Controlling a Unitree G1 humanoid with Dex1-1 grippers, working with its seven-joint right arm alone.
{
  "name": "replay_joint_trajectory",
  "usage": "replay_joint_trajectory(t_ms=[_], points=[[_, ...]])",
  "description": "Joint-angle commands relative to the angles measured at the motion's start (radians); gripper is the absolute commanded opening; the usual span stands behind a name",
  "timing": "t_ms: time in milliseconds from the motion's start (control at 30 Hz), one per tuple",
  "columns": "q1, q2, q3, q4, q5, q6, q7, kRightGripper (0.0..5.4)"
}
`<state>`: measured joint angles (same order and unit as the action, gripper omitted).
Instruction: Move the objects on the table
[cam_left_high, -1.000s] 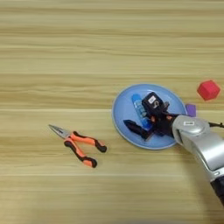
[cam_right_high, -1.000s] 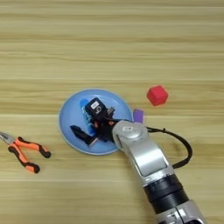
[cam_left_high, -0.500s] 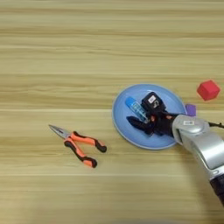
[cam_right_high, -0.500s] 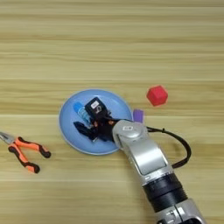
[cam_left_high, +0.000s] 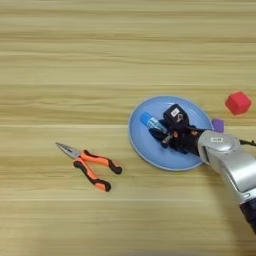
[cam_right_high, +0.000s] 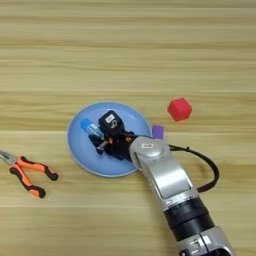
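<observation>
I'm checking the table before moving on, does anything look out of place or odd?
Nothing looks spilled or damaged. The glue stick lies tilted on the plate at the end effector. The pliers, red cube and purple bar lie apart on the table.

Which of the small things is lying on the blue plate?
The blue glue stick, under the gripper. The red cube, purple bar and pliers lie on bare table.
</observation>
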<state>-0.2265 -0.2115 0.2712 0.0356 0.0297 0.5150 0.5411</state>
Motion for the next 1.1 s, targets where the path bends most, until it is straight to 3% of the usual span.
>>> replay_joint_trajectory(t_ms=[33,333,500,633,900,1100], points=[[-0.059,0.007,-0.045,-0.03,0.013,-0.031,-0.028,1.42],[-0.125,0.018,-0.154,-0.054,0.035,-0.077,-0.077,1.42],[-0.192,-0.003,-0.244,0.0,0.024,-0.115,-0.146,1.42],[-0.229,-0.049,-0.299,0.058,-0.002,-0.139,-0.189,1.41],[-0.262,-0.089,-0.31,0.246,-0.048,-0.217,-0.233,1.41],[-0.273,-0.087,-0.305,0.346,-0.05,-0.261,-0.231,1.41]])
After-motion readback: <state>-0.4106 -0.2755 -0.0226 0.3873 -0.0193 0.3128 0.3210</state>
